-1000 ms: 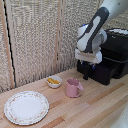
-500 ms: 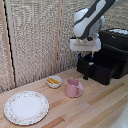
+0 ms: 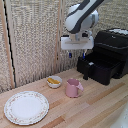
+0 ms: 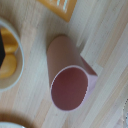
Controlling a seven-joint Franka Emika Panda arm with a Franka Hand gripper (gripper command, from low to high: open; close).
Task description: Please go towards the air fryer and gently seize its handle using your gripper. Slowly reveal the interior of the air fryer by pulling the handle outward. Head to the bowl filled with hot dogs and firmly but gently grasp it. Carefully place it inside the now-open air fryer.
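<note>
The main risk at this moment was the pink cup, which stood on the worktop just beside the bowl, between it and the air fryer. In the wrist view the cup filled the middle of the picture while the bowl showed only at the edge, so a straight descent would likely have met the cup, or tipped it, instead of reaching the bowl. A rim grasp on so shallow a bowl could also slip and spill the hot dogs.

The arm hung high above the worktop, its white wrist block level and the end effector pointing down, roughly over the cup and well clear of everything. Its short fingers were wide open; nothing appeared to be held.

The air fryer's drawer looked pulled out, the handle jutting toward the cup. A large patterned plate lay well apart toward the exterior view's left.
</note>
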